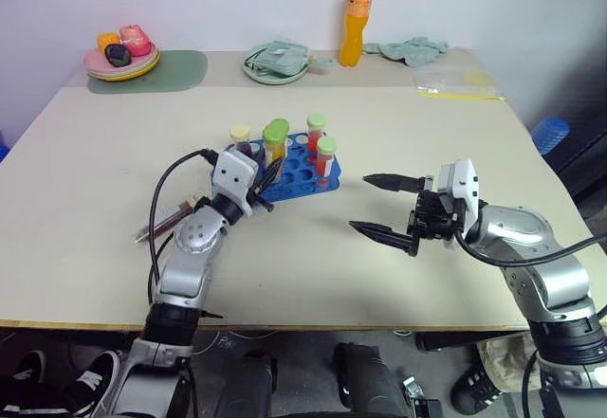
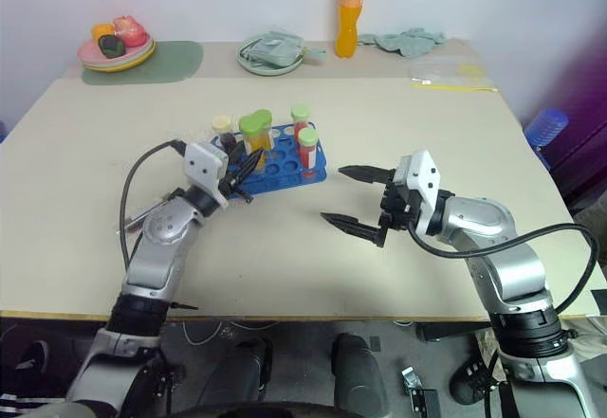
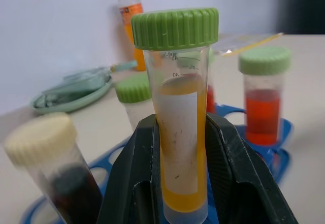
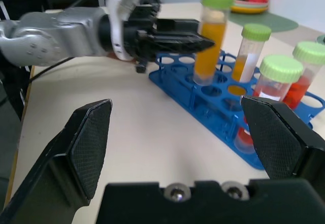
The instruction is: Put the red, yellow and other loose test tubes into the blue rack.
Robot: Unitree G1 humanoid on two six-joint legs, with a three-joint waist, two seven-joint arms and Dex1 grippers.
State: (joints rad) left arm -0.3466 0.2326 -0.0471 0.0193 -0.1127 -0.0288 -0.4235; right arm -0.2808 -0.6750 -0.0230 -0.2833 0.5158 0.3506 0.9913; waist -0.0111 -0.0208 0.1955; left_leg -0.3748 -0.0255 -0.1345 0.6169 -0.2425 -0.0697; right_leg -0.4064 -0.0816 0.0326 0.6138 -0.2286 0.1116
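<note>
The blue rack [image 1: 296, 173] sat mid-table, a flat plastic grid of round holes. The yellow tube [image 3: 182, 117] with its green cap stood upright over the rack's near side, around its middle, mostly full of yellow-orange liquid, pinched at its lower half. Two red tubes [image 1: 325, 157] with green caps were upright in the rack, plus a cream-capped dark tube [image 1: 241, 139] at the left end and another yellow, green-capped one [image 4: 249, 51].
</note>
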